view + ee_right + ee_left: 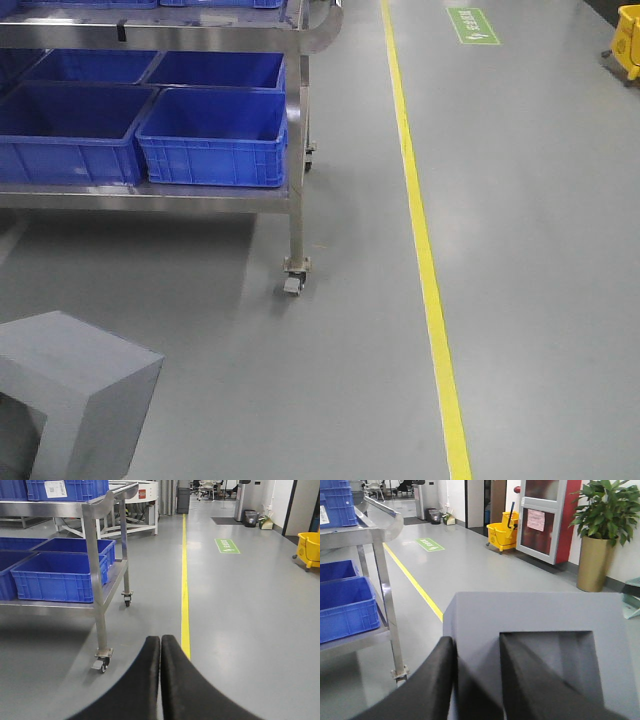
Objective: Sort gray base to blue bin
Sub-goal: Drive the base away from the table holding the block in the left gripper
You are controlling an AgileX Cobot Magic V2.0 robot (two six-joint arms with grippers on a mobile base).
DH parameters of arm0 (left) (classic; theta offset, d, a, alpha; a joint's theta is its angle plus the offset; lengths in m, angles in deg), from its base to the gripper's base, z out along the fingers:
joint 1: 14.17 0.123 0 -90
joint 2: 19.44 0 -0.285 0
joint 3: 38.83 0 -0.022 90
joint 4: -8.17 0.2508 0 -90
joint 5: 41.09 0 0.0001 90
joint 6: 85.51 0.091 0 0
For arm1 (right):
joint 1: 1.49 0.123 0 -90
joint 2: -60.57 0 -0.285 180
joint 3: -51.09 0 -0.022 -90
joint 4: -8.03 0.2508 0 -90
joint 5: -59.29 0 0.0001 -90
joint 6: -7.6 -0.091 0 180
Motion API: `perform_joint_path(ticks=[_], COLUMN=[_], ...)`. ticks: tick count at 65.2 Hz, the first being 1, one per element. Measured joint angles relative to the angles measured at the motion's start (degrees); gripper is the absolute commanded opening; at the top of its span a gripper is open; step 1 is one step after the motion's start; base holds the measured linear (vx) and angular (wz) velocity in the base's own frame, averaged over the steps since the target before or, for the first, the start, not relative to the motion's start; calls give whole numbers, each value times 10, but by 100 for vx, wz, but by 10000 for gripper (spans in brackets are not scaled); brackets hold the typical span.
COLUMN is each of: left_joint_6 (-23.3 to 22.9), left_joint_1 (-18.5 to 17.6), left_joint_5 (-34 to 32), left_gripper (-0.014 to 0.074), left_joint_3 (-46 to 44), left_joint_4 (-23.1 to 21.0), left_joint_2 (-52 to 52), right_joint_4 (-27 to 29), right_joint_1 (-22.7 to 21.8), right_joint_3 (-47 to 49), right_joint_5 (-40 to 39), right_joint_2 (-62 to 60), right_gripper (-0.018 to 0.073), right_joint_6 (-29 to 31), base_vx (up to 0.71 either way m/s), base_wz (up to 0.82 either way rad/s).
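Left gripper (476,647): I have it clamped on one wall of the gray base (535,610), with one finger outside the block and the other down in the square recess.
Right gripper (160,645): the fingers are pressed together with nothing between them, and it hangs over bare floor.
Where the base is: carried off the floor at the lower left of the front view, recess side towards the left wrist camera, not yet near any bin.
Where the target is: the nearest blue bin (210,155) sits at the right end of the lower shelf of the steel cart (296,150), with more blue tubs beside and behind it.
Relation that matters: from the held base the bin lies ahead and to the left, well apart. I judge the left arm to be the nearer one, and it already has the load.
Axes: the base is cube-like, so it has no long axis to line up. The bin's longer side runs across the front view.
Risk, as I judge it: the cart's upper shelf overhangs the bins, so the approach may need to come in low from the open side.
Front view: the bin's open mouth and the gap between it and the base.
Left wrist view only: the grip on the wall.
Right wrist view only: the idle fingers.
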Motion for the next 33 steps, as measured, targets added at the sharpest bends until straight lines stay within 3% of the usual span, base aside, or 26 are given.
perform_joint_path(ticks=[20, 33], left_joint_6=[0, 0], left_joint_1=[0, 0], left_joint_5=[0, 0], left_gripper=[-6, -6], left_joint_3=[0, 0], left_joint_4=[0, 0], left_joint_2=[0, 0], right_joint_4=[0, 0], right_joint_1=[0, 0], right_joint_3=[0, 0], right_joint_5=[0, 0], right_joint_2=[0, 0], right_gripper=[-9, -9], right_joint_6=[0, 0], base_vx=[39, 36], base_wz=[9, 35])
